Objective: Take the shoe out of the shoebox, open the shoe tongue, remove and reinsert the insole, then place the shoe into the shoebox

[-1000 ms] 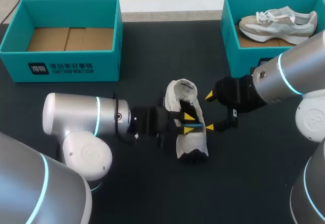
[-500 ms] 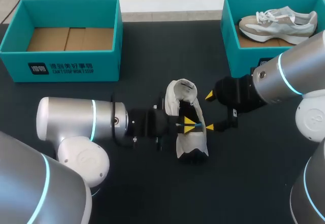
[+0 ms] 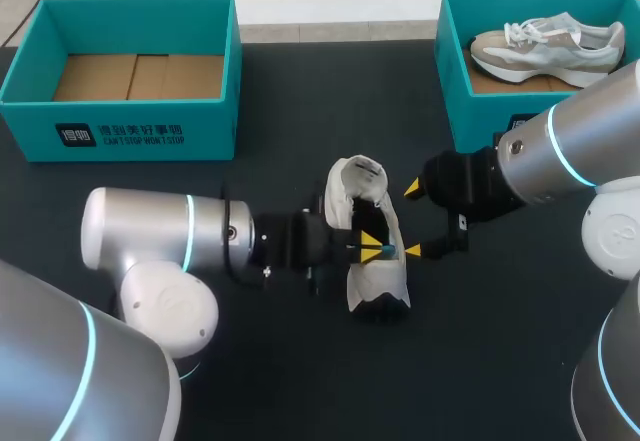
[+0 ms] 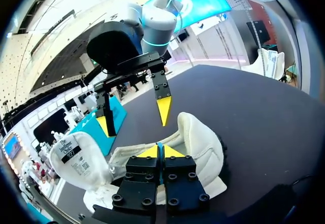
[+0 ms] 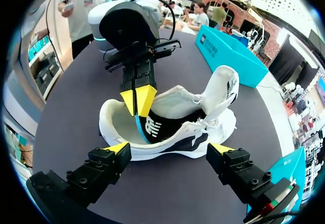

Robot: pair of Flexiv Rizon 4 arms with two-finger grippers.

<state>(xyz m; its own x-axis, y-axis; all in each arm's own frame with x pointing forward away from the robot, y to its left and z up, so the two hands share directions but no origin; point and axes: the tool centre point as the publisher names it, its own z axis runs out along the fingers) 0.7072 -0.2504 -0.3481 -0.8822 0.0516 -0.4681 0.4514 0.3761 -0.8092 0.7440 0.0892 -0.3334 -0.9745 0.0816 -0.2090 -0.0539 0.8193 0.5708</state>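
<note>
White sneaker [image 3: 368, 261] sits mid-bench [image 3: 280, 381], its opening facing up. Your left jaws are pinched tight on the thin blue edge of the insole [image 5: 140, 128] inside that opening. Your right jaws stand wide apart just beside the sole, holding nothing. A second sneaker [image 3: 545, 46] lies in the teal shoebox [image 3: 452, 81] at the far right corner.

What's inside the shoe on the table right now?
The left hand is pinching the dark insole inside the shoe; the toe end is hidden beneath the tongue.
</note>
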